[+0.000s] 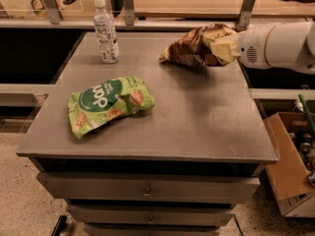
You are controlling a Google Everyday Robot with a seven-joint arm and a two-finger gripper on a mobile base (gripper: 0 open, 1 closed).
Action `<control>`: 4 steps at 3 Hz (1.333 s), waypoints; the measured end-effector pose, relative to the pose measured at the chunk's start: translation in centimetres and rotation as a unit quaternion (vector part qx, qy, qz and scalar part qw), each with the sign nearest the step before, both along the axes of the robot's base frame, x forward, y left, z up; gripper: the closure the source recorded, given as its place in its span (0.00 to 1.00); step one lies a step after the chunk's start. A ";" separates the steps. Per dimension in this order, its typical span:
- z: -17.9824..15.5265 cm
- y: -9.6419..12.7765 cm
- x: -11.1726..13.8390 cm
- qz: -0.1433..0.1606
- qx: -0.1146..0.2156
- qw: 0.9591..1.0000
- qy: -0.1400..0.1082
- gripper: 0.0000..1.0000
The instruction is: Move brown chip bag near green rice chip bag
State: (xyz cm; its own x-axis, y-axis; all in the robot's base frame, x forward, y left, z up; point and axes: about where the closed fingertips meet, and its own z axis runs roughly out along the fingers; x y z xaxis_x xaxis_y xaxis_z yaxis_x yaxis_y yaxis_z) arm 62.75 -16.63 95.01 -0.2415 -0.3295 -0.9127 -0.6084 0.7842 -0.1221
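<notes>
Lister: Grey metal table (pixel 206 127), flat top over a stack of drawers (pixel 147 191). A wooden counter and metal posts run behind its far edge.

Checker: Entry for the brown chip bag?

Lister: Brown chip bag (pixel 189 50), over the far right part of the top, raised off the surface with its shadow on the metal below. A crimped end points left.

Checker: Position against the gripper?

Lister: Gripper (pixel 224 48), at the bag's right end and closed on the brown chip bag. Its cream finger shows in front of the bag.

Checker: Arm?

Lister: White arm (pixel 275 45), entering from the right side of the view. It lies roughly level over the table's right rim, with its rounded last segment pointing left.

Checker: Green rice chip bag?

Lister: Green rice chip bag (pixel 108 104), lying flat on the near left part, logo up. It is well apart from the brown bag, diagonally across the top.

Checker: Other items?

Lister: Water bottle (pixel 106 31), upright near the far left corner, beyond the green bag. Cardboard box (pixel 290 181), on the floor just right of the table.

Checker: Edges and room?

Lister: Bare metal spans the middle between the two bags and all of the near right part. The green bag's lower corner lies near the left edge.
</notes>
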 end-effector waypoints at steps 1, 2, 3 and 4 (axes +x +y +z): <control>1.0 1.2 -4.1 0.024 0.027 0.999 0.020 1.00; 1.1 2.2 -6.7 0.041 0.056 0.997 0.036 1.00; 1.2 3.4 -8.3 0.085 0.082 0.992 0.044 1.00; 0.8 4.1 -9.5 0.134 0.083 0.986 0.052 1.00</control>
